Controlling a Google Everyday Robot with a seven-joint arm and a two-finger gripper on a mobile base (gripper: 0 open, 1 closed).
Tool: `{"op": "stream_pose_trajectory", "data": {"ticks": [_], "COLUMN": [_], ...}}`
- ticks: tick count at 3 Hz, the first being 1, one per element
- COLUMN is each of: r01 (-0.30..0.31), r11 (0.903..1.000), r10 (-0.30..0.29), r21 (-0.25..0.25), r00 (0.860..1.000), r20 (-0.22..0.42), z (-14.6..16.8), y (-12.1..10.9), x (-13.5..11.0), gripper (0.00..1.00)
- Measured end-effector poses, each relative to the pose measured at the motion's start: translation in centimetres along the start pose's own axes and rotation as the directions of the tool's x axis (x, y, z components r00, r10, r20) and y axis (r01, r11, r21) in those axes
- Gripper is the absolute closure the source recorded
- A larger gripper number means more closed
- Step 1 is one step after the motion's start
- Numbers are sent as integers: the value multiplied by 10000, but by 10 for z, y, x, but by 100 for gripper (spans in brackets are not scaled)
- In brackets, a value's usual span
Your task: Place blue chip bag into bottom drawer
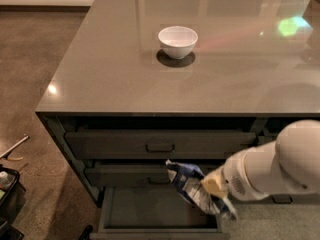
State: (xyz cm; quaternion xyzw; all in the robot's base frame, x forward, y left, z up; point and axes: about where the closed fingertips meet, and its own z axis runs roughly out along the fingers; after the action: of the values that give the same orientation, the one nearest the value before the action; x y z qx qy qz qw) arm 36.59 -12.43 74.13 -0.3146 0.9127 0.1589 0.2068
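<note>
The blue chip bag (189,184) is crumpled dark blue foil with white and silvery panels. My gripper (212,189) is shut on it at the end of the white arm (280,166) that comes in from the right. The bag hangs in front of the middle drawer and just above the open bottom drawer (150,211). That drawer is pulled out at the bottom of the left column and its flat dark interior shows. The bag's lower right part overlaps the drawer's right side.
A white bowl (177,41) stands on the grey counter top (100,79). Two shut handled drawers (160,145) sit above the open one. The right column of drawers is mostly hidden behind my arm. Dark objects lie on the floor at the lower left (7,189).
</note>
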Motion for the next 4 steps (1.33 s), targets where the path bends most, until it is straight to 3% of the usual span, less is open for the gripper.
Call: {"op": "stream_pose_trajectory", "data": {"ticks": [1, 2, 3, 4], "r01": [-1433, -2238, -2573, -2537], "r11": [9866, 9605, 9429, 9413], "r10": [1369, 2044, 2232, 2164], "r21": [-786, -1654, -2115, -2226], "r00": [9872, 9706, 9594, 9598], "r20": [-814, -1268, -1725, -1790], "z": [64, 129, 176, 178], "y": [7, 13, 11, 16], "x": [54, 84, 93, 95], "gripper": [100, 100, 100, 100]}}
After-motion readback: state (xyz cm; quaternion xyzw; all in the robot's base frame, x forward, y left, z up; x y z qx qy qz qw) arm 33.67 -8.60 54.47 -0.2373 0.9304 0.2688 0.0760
